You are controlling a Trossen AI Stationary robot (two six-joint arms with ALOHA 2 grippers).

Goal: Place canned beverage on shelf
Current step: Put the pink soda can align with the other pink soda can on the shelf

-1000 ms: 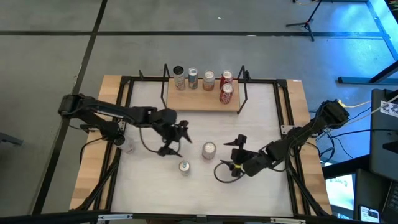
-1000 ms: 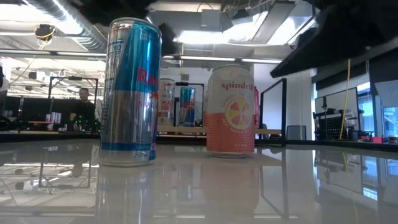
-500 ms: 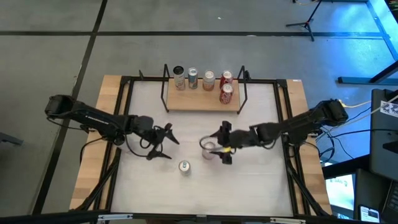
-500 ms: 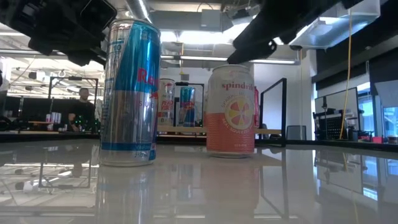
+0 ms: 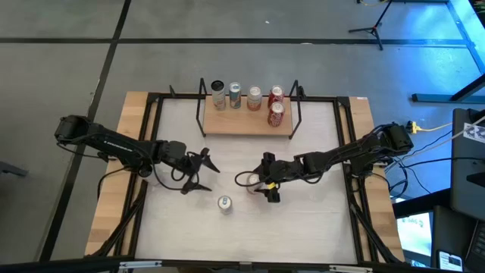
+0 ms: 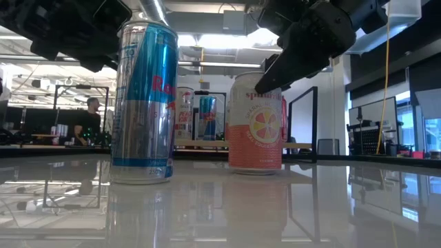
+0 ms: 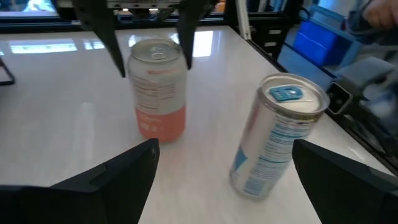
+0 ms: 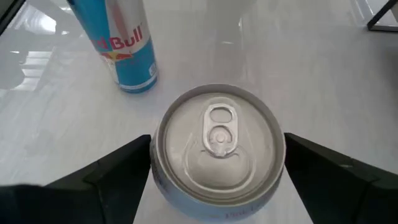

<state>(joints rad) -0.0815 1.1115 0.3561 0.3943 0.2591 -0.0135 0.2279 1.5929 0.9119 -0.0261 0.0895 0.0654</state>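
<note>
High view: the right gripper (image 5: 255, 182) hangs over the pink can (image 5: 250, 180) at mid-table, its jaws spread wide and standing to either side of the can; nothing is held. Right wrist view: the lid of the can fills the gap between the two dark fingers (image 8: 106, 177), which flank its sides; whether they touch the wall cannot be told. Low view: the gripper sits at the top of the can, whose lower body stands free and upright on the white table (image 6: 220, 207).

The left gripper (image 5: 198, 171) waits left of centre, also spread wide and empty, facing both loose cans. The tall blue-and-silver can (image 5: 224, 202) stands upright on the near side, just beside the pink one but apart from it.

The shelf (image 5: 246, 123), a light-wood board with black rod uprights, lies at the far edge of the table and already carries five cans, four along its far edge and a red can (image 5: 276, 113) nearer, toward the right end. Its left near part looks bare.

Step in hand, as judged: grasping the pink can. A sound grasp calls for lowering until the fingers lie well down the wall, keeping the can centred, then closing evenly so that it does not tip toward the blue can. The lift should be straight up before any travel toward the shelf
</note>
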